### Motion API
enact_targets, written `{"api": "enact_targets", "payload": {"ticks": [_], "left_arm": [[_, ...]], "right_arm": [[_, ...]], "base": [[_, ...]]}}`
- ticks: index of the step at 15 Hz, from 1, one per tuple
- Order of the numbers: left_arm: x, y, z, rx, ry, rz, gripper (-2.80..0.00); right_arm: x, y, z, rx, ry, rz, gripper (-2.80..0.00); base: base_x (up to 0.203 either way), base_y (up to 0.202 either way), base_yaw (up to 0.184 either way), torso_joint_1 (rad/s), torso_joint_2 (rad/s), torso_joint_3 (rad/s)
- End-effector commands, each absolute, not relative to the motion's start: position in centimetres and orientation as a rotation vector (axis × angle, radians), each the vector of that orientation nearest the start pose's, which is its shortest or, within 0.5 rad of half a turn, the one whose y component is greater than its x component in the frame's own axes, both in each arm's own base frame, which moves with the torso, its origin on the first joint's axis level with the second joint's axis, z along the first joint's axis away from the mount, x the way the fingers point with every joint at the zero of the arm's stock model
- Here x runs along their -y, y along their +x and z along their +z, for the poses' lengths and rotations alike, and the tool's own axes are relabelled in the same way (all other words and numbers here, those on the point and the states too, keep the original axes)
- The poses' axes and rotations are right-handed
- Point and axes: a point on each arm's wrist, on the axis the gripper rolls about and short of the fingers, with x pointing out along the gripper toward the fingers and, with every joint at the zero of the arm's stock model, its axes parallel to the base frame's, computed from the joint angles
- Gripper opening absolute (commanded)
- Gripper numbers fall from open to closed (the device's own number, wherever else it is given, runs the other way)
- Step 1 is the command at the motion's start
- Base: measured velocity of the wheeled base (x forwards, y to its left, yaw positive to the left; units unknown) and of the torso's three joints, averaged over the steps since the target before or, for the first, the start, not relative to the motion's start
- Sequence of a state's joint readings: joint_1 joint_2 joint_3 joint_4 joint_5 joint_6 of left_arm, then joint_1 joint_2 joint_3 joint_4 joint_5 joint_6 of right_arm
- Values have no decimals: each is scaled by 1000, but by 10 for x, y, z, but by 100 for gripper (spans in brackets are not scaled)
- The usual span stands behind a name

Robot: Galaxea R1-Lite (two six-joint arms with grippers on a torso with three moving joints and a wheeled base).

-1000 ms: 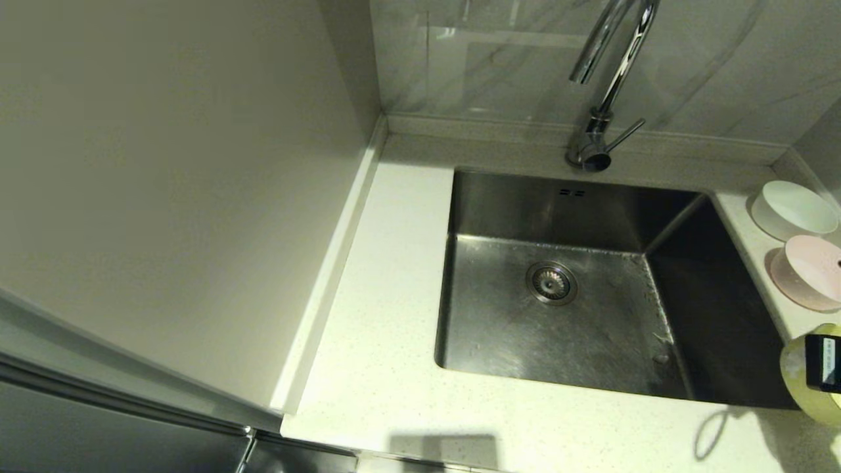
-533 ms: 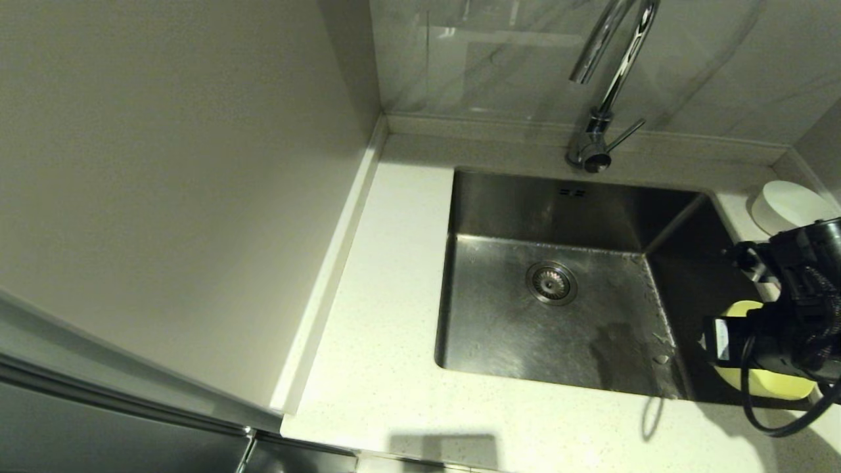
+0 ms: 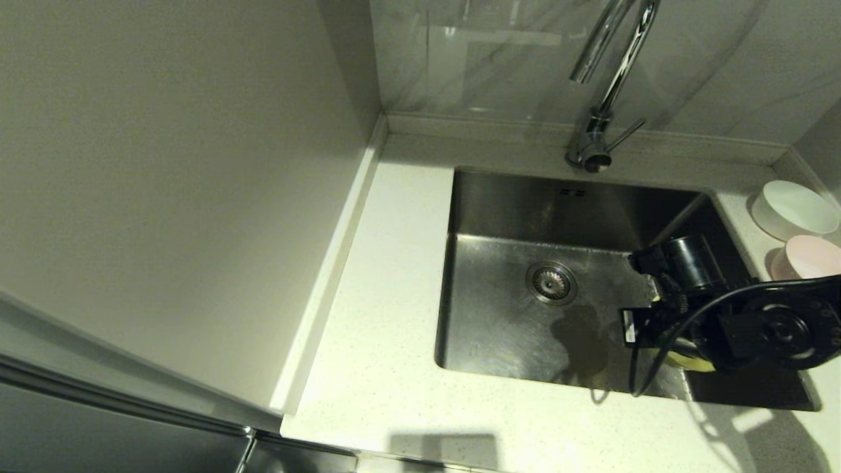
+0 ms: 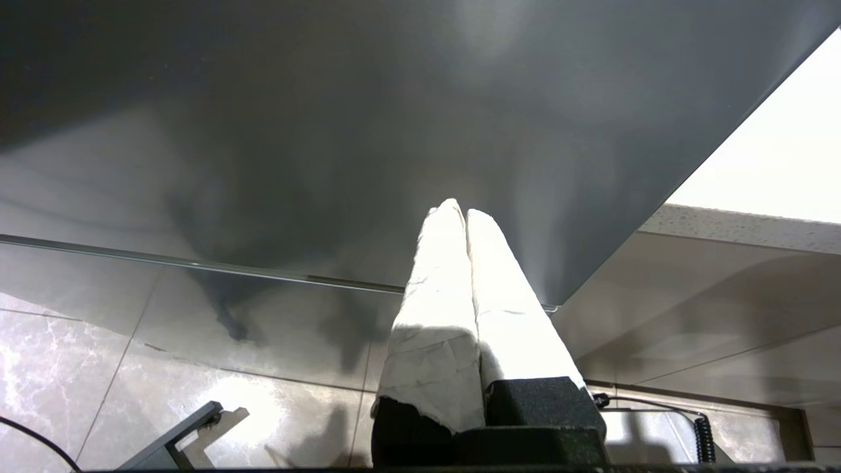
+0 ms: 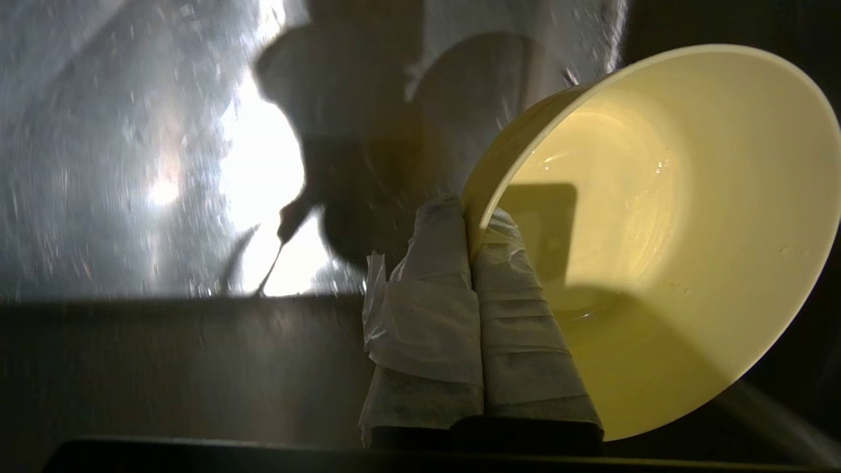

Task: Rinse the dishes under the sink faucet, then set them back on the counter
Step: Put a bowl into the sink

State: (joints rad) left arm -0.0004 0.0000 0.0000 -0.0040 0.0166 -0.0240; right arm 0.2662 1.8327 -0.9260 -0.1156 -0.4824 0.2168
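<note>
The yellow-green bowl (image 5: 657,230) is gripped by its rim alone in the right hand (image 5: 470,217) over the sink (image 3: 519,341); on wet plastic, slippage can be expected.

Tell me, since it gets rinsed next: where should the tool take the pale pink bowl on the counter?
Probably by the rim of the pink bowl, one finger inside, one outside, coming from above on its sink side. It sits upright, mouth open, with the white bowl close behind it.

Two bowls (image 3: 798,230) on counter (image 3: 387,276), right of sink (image 3: 525,328).
</note>
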Motion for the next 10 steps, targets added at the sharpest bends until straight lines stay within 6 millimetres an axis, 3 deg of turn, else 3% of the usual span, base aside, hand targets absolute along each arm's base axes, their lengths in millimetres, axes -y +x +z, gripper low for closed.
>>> {"api": "enact_targets", "payload": {"ticks": [1,5,10], "left_arm": [[0,-23,76,6,-25,17,-280],[0,-23,76,6,-25,17,-280],[0,-23,76,6,-25,17,-280]], "right_arm": [[-85,338,102,-739,-103,-288,-280],[-94,375,80,-736,-67,-313,-280],[-95,397,59,-746,-40,-337,-280]], "base": [[0,0,0,0,0,0],[0,0,0,0,0,0],[0,0,0,0,0,0]]}}
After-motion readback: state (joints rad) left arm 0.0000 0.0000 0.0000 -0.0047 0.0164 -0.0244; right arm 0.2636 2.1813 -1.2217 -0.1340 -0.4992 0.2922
